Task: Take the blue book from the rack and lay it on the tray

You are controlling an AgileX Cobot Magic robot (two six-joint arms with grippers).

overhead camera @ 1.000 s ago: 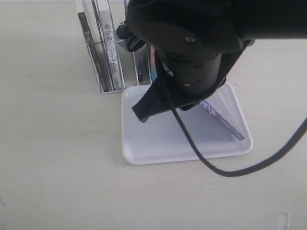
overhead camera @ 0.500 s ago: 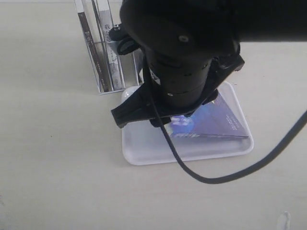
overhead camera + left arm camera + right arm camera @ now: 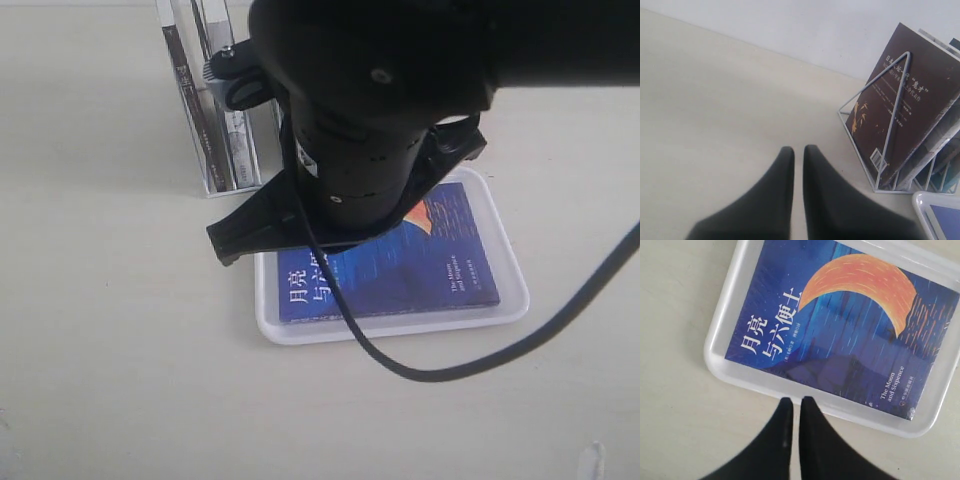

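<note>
The blue book point(image 3: 400, 275) lies flat in the white tray point(image 3: 514, 288), cover up, with its orange crescent and white title showing. The right wrist view has the blue book point(image 3: 840, 325) filling most of the tray point(image 3: 722, 362). My right gripper point(image 3: 792, 401) hovers over the tray's rim, shut with nothing between its fingers and apart from the book. In the exterior view the right gripper point(image 3: 222, 245) points out past the tray's left edge. The clear rack point(image 3: 215, 160) stands behind the tray. My left gripper point(image 3: 798, 149) is shut and empty over bare table beside the rack point(image 3: 890, 130).
Black-spined books point(image 3: 232, 125) remain upright in the rack, and a brown-covered book point(image 3: 905, 95) fills its outer slot. My right arm point(image 3: 380, 110) and its cable point(image 3: 420, 372) cover much of the exterior view. A tray corner point(image 3: 924, 205) shows near the rack.
The blue book went from leaning on its edge in the tray to lying flat, cover up. My right gripper swung left, off the book.
</note>
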